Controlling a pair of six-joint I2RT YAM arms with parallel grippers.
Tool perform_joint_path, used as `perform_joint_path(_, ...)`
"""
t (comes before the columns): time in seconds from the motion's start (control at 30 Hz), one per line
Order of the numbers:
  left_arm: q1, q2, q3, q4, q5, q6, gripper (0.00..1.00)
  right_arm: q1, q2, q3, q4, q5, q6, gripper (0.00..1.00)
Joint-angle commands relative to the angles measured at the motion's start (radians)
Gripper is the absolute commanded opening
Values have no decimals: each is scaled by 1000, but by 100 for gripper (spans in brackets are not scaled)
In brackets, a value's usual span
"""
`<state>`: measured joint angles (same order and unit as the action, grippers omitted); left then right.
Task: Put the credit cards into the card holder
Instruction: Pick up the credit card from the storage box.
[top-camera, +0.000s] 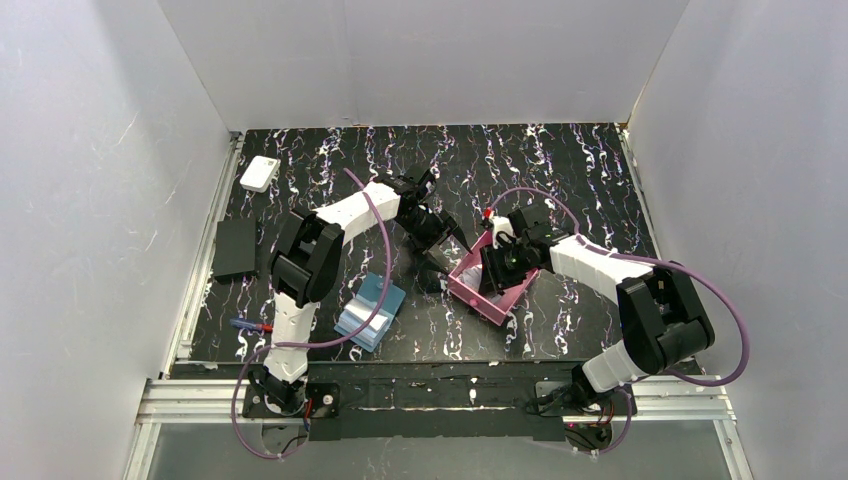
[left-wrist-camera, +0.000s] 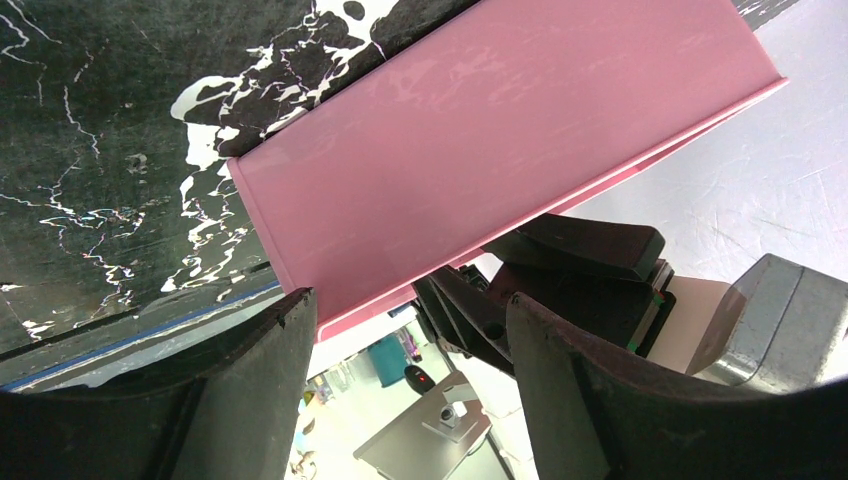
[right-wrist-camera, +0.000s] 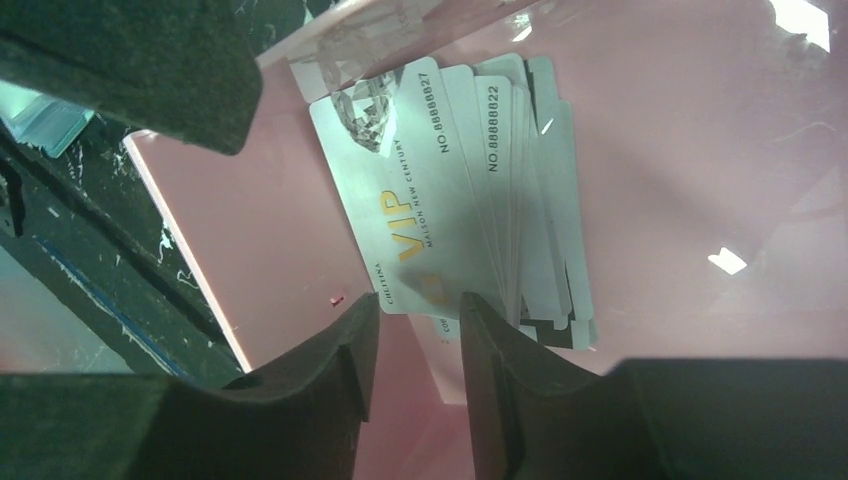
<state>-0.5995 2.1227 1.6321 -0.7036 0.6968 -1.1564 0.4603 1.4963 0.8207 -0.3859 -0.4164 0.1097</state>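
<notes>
The credit cards, grey-white with "VIP" in gold, lie fanned in a stack inside the pink tray. My right gripper reaches down into the tray. Its jaws stand a narrow gap apart, just above the near end of the top card. In the top view the right gripper is over the tray's middle. The card holder, a blue wallet, lies open on the table left of the tray. My left gripper is open at the tray's left corner. One of its fingertips is against the edge of the tray.
A white box sits at the back left and a flat black slab lies near the left edge. A small blue and red item lies by the left arm's base. White walls close in three sides.
</notes>
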Motion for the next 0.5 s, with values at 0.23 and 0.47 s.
perform_joint_path(0.23,-11,9,26,-19,36,-3,68,-2,3,17,-21,139,-9,55)
perform_joint_path(0.47,-11,10,24,-19,34,-5,68,-2,11,-5,-14,117,-9,54)
